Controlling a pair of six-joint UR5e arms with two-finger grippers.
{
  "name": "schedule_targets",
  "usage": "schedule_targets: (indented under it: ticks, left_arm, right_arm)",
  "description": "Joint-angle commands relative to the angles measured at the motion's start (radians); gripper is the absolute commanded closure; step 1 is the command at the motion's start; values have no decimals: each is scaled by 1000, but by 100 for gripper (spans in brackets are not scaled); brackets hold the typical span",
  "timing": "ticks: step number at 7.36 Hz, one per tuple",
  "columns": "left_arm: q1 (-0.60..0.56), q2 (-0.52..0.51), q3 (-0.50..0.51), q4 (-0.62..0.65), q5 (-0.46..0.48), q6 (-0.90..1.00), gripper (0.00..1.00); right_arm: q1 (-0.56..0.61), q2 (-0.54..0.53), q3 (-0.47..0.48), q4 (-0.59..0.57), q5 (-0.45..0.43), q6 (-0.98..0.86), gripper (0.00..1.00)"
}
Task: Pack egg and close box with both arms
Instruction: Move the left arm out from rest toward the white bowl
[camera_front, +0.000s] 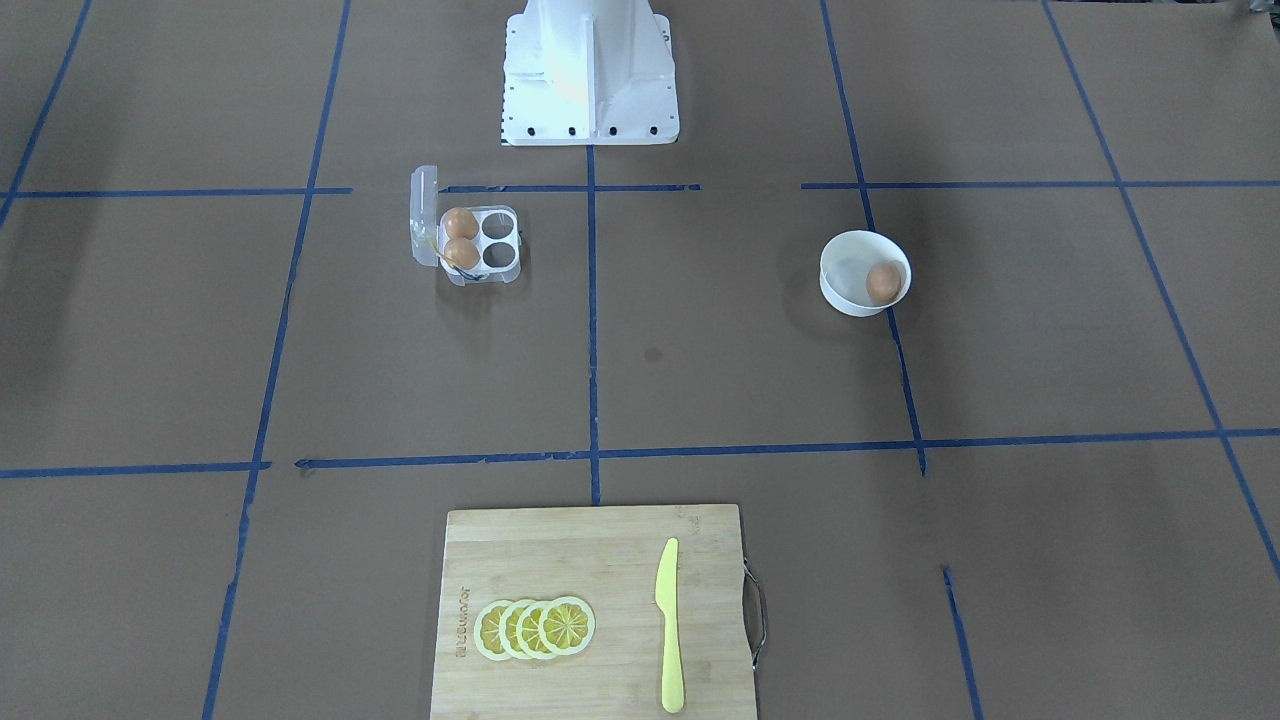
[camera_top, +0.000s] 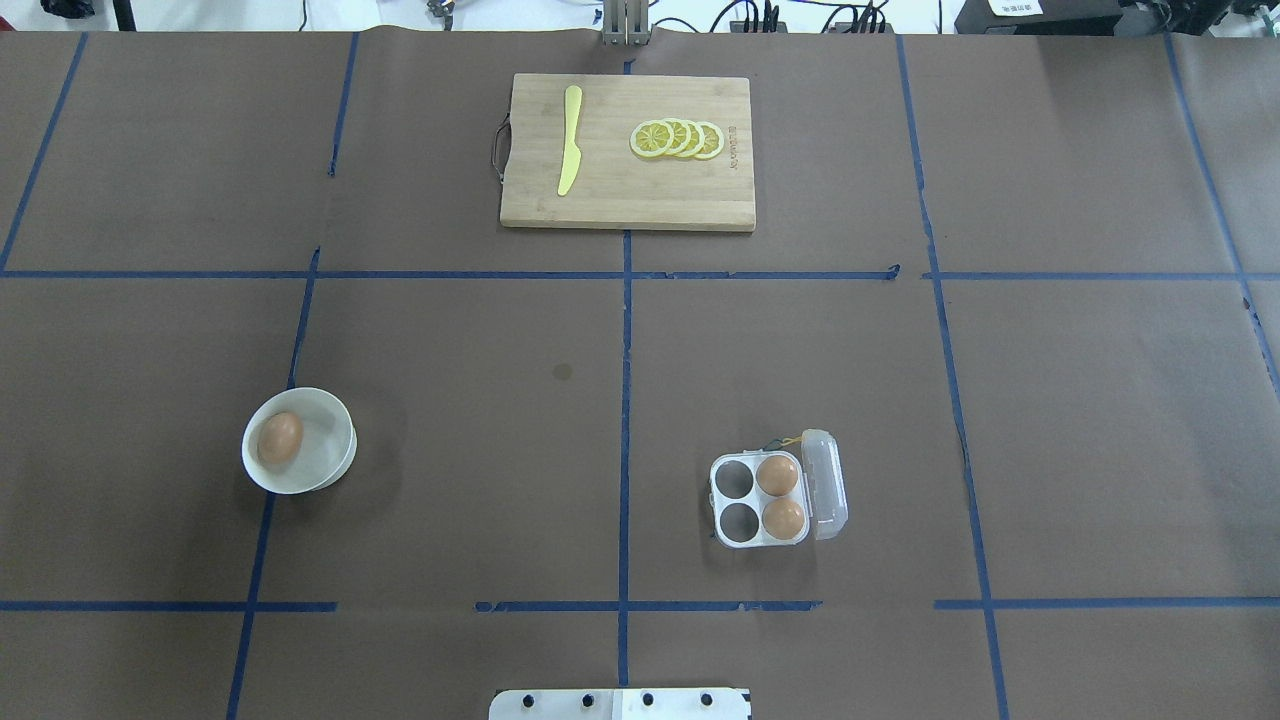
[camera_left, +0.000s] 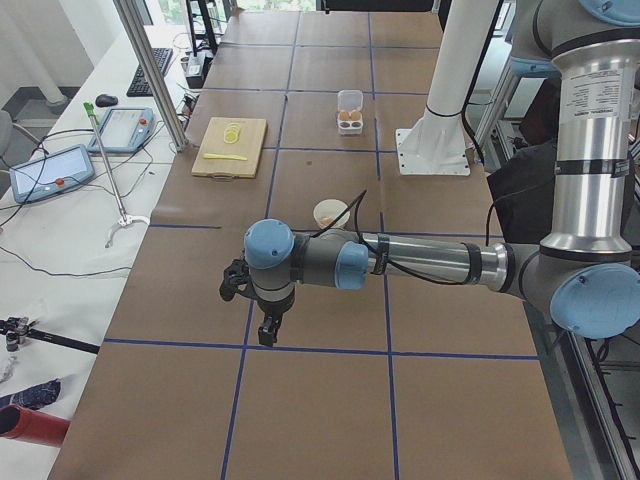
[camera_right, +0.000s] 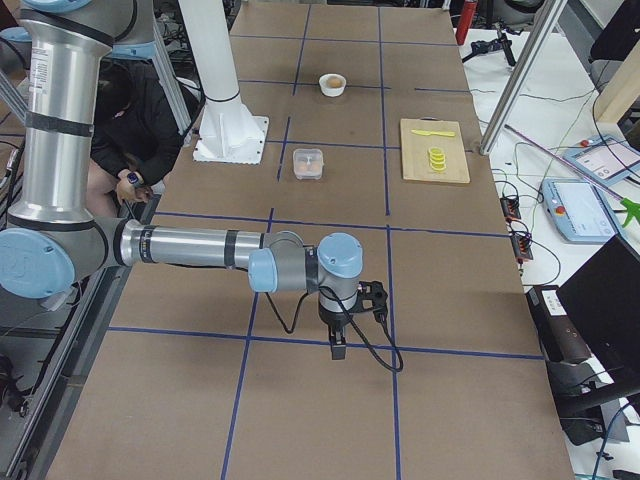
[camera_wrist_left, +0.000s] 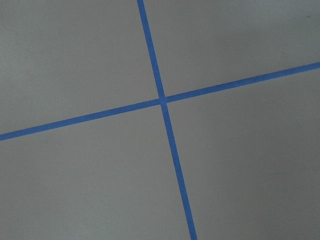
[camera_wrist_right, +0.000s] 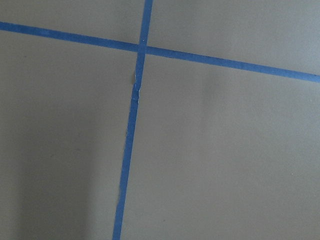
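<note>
left gripper (camera_left: 268, 335) hangs over the table end, right gripper (camera_right: 337, 348) too, i can't tell if either's open. egg (camera_top: 280, 437) sits in the white bowl (camera_top: 345, 455) on the left half, nearer the left one; egg carton (camera_top: 733, 480) lies right.

Stretches the left arm (camera_left: 430, 262) out level toward the worktop's left end, with the left gripper (camera_left: 269, 333) pointing down above the surface. Holds the right arm (camera_right: 190, 246) likewise toward the right end, with the right gripper (camera_right: 337, 347) pointing down. Cannot judge the jaw spacing of either.
</note>
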Motion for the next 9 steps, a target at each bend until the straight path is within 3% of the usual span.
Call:
schedule_targets:
  ticks: [1, 4, 7, 9]
  left_arm:
    - [0, -1, -6, 0, 3, 3, 0]
    - [3, -12, -40, -47, 1, 2, 0]
    - [17, -31, -28, -289, 4, 0, 0]
    - [17, -47, -3, -572, 4, -18, 0]
  right_arm:
    - [0, 0, 1, 3, 3, 2, 0]
    - [-3, 0, 1, 66, 8, 2, 0]
    - [-17, 0, 14, 137, 34, 12, 0]
    - [-17, 3, 18, 143, 28, 14, 0]
